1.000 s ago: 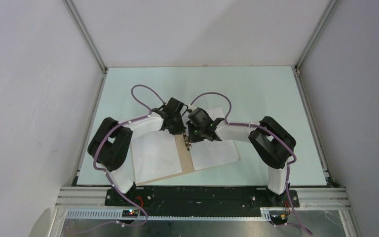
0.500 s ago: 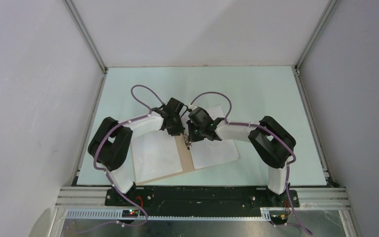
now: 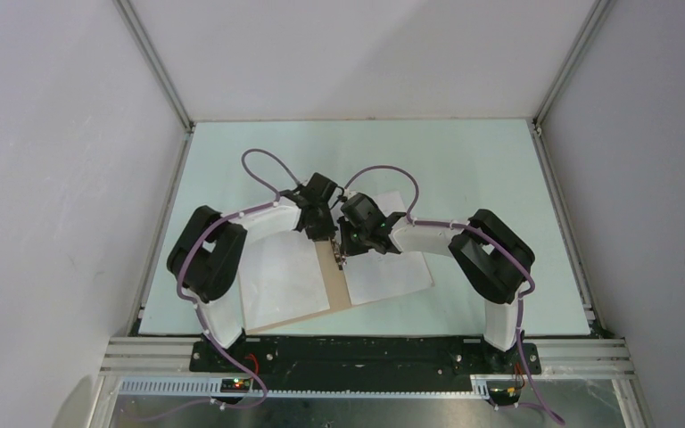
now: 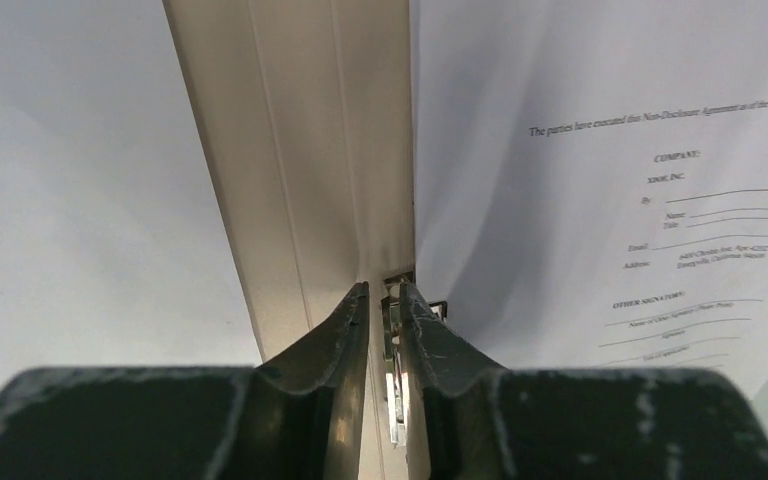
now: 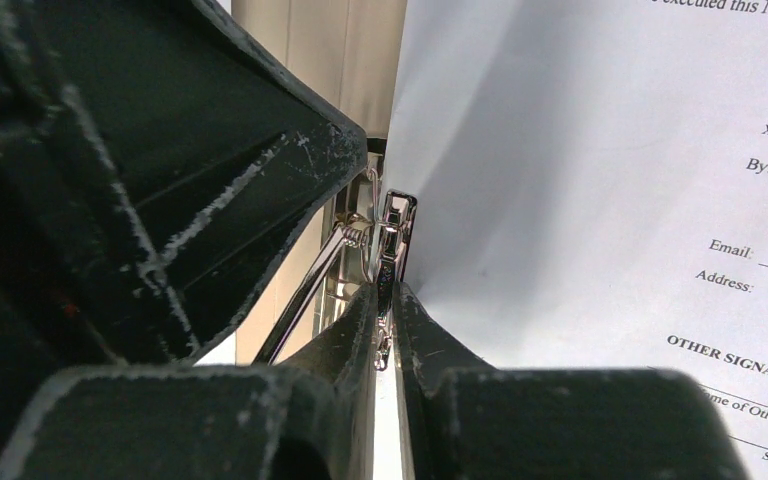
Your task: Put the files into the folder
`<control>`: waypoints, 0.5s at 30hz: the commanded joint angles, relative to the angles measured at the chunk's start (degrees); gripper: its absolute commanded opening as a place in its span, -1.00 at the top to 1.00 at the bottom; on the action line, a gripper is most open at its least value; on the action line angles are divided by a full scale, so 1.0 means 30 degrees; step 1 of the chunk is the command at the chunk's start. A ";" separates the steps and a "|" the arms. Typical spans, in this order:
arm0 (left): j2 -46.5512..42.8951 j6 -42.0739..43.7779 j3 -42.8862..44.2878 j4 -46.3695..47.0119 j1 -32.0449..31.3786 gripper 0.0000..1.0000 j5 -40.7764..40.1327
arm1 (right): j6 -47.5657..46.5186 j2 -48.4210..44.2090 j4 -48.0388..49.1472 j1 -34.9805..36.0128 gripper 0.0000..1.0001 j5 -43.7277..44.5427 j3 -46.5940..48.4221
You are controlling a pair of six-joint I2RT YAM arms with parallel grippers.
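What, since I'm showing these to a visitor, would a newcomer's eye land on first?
Two black-and-white arms meet mid-table, the left gripper closing around and the right gripper pinched on the shiny metal clip at the spine of the open tan folder. Both leaves hold white sheets; the right sheet carries printed text.

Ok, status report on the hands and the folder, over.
Left hand closing around the spine clip, right hand pinched on it. Folder open flat, files either side of the clip. Nothing seen in the way.

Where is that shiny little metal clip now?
In the top view the shiny metal clip sits on the spine of the tan card folder, between white paper sheets left and right.
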 commanded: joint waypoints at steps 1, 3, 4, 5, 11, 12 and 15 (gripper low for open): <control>0.0340 -0.0293 0.0034 0.0047 -0.0356 0.56 -0.0857 | -0.0597 0.0928 -0.1183 -0.0271 0.77 0.0974 -0.0532; 0.0547 -0.0366 0.0040 0.0044 -0.0442 0.58 -0.0732 | -0.0616 0.0941 -0.1178 -0.0276 0.78 0.0952 -0.0525; 0.0685 -0.0394 0.0063 0.0046 -0.0521 0.58 -0.0718 | -0.0603 0.0927 -0.1196 -0.0276 0.78 0.0932 -0.0514; 0.0727 -0.0474 0.0081 0.0048 -0.0559 0.59 -0.0720 | -0.0600 0.0917 -0.1193 -0.0291 0.78 0.0939 -0.0506; 0.1055 -0.1367 -0.0228 0.0058 -0.0810 0.80 -0.0864 | -0.0565 0.0679 -0.1202 -0.0294 0.78 0.0845 -0.0515; 0.1058 -0.1794 -0.0328 0.0068 -0.0833 0.86 -0.1000 | -0.0552 0.0540 -0.1202 -0.0303 0.77 0.0836 -0.0514; 0.0811 -0.2740 -0.0897 0.0051 -0.1009 0.97 -0.1471 | -0.0417 0.0162 -0.1217 -0.0360 0.74 0.0281 -0.0531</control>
